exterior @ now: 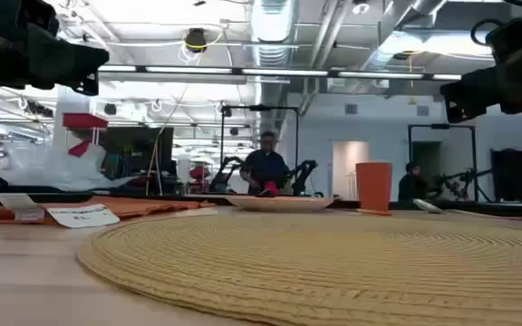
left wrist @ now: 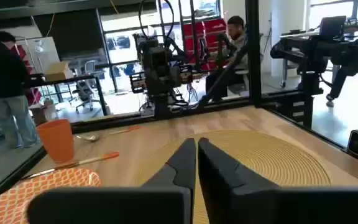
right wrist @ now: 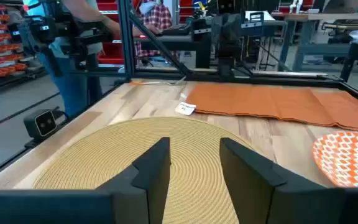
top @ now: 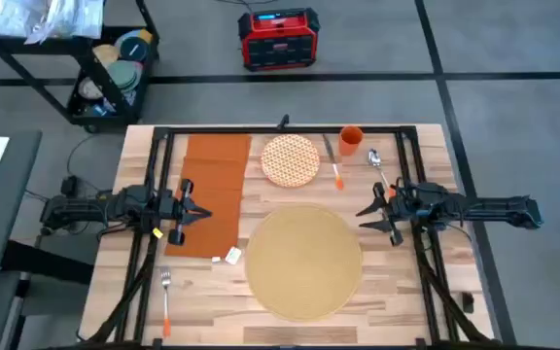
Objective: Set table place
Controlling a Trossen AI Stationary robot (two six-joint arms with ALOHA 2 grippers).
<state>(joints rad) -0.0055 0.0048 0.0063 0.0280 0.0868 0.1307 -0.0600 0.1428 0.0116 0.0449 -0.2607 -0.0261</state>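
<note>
The round tan woven place [top: 304, 261] lies flat on the plank table [top: 426, 301], toward its near edge. My left gripper [top: 202, 209] hovers shut above the rust-orange napkin [top: 212, 190], left of the place, and points at it [left wrist: 272, 155]. My right gripper [top: 366, 218] hovers open at the place's right side, its fingers [right wrist: 154, 168] aimed across it [right wrist: 104, 162]. In the low view both arms hang well above the tabletop. Neither gripper holds anything.
Behind the place lie an orange-and-white patterned plate [top: 290, 160], an orange-handled knife [top: 334, 167], an orange cup [top: 351, 139] and a spoon [top: 379, 167]. A fork [top: 164, 297] lies near the front left. A white tag [top: 231, 256] sits at the napkin's near corner.
</note>
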